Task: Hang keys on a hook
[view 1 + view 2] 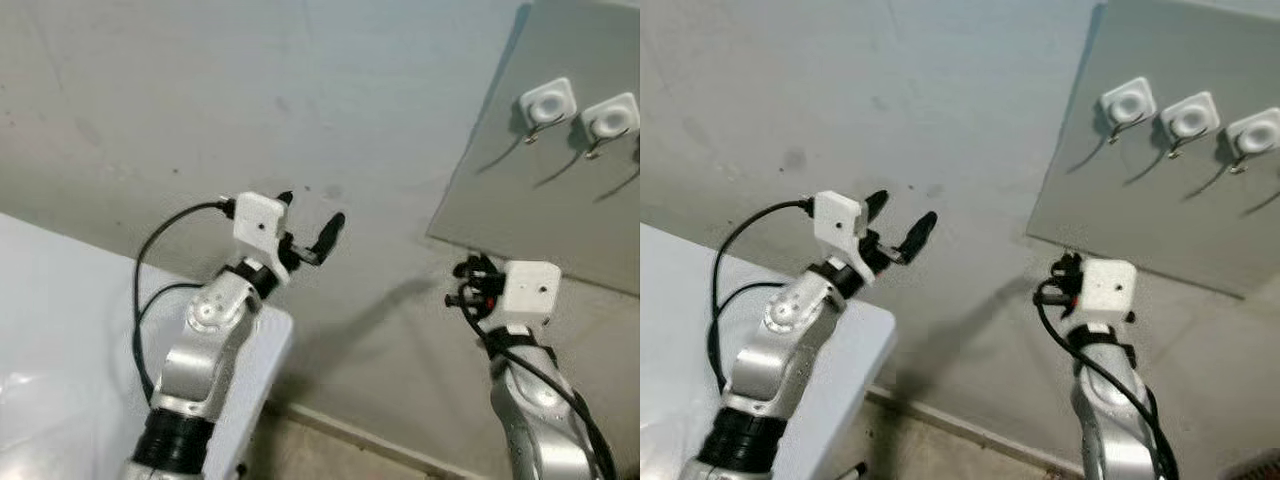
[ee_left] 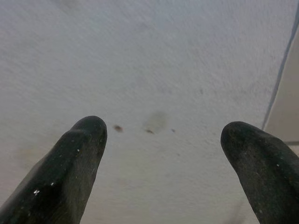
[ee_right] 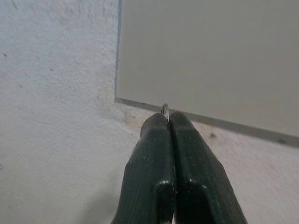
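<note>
A grey board (image 1: 560, 200) on the wall carries white hooks (image 1: 1128, 103) in a row, up and to the right. Below the board's lower edge, my right gripper (image 1: 462, 285) points up at the wall. In the right wrist view its fingers (image 3: 154, 154) are pressed together, and a thin metal key ring (image 3: 164, 109) pokes out at their tips, just under the board (image 3: 210, 56). The rest of the keys is hidden. My left gripper (image 1: 312, 210) is raised toward the bare wall on the left, open with nothing between its fingers (image 2: 84, 154).
A white table (image 1: 60, 330) fills the lower left, and my left arm rises over its corner. The wall (image 1: 380, 120) is pale with small dark marks. A strip of floor (image 1: 330, 450) runs along the wall's base between the arms.
</note>
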Available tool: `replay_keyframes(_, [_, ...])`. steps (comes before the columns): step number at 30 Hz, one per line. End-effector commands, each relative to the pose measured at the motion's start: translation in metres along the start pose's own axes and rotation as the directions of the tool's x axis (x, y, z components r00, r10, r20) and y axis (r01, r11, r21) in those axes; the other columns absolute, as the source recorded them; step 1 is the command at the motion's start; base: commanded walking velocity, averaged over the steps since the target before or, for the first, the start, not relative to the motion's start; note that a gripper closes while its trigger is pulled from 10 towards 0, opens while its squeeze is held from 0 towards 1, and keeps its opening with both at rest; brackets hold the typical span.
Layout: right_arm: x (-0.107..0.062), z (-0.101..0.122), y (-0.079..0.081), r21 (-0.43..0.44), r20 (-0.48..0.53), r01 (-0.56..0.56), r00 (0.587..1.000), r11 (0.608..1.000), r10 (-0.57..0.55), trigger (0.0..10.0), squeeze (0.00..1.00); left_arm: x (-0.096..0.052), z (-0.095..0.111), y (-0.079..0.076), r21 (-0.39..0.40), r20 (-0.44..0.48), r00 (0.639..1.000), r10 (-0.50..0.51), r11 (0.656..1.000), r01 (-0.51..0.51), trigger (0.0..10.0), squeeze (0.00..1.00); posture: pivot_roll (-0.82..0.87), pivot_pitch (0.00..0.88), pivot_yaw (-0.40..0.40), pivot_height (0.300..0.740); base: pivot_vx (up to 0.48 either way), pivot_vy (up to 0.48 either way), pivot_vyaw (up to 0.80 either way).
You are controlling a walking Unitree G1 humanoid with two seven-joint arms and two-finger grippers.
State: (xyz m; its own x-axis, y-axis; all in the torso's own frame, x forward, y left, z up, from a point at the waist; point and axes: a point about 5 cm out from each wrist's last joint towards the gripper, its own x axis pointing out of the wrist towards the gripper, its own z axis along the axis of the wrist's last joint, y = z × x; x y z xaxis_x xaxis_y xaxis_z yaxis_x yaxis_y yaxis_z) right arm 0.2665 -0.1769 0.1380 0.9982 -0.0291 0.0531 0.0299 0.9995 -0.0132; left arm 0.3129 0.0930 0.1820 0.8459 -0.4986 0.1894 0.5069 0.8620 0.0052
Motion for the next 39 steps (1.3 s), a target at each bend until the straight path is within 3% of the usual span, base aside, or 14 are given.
replay_keyframes(1, [0.0006,0.0070,-0.0045,-0.012,0.031,0.009,0.999,1.000,-0.009,10.0,0.00,0.0037,0.0009,-0.0075,0.018,-0.002,1.000,-0.027,0.999,0.027,10.0,0.00,-0.02,0.000,-0.041,0.740,0.000,0.000,0.00])
replay_keyframes(18, [-0.0018,0.0069,-0.0018,-0.005,0.034,0.000,0.999,1.000,0.000,10.0,0.00,0.0001,-0.0009,-0.0051,0.027,-0.011,0.999,-0.039,0.999,0.039,10.0,0.00,-0.02,0.000,-0.038,0.740,0.000,0.000,0.00])
replay_keyframes(27, [-0.0020,0.0056,0.0006,0.001,0.030,-0.007,1.000,1.000,0.007,10.0,0.00,-0.0011,-0.0006,-0.0043,0.010,-0.004,1.000,-0.029,1.000,0.029,10.0,0.00,-0.01,0.000,-0.039,0.740,0.000,-0.308,0.00])
replay_keyframes(31, [-0.0016,0.0055,0.0006,0.002,0.029,-0.006,1.000,1.000,0.006,10.0,0.00,0.0007,-0.0049,-0.0032,0.021,-0.050,0.999,-0.012,1.000,0.013,10.0,0.00,-0.01,0.000,-0.038,0.740,0.000,0.000,0.00])
replay_keyframes(39, [-0.0004,0.0058,0.0018,0.003,0.031,-0.005,1.000,1.000,0.005,10.0,0.00,0.0015,-0.0061,-0.0031,0.027,-0.054,0.999,-0.005,1.000,0.006,10.0,0.00,-0.01,0.000,-0.035,0.740,0.000,0.000,0.00])
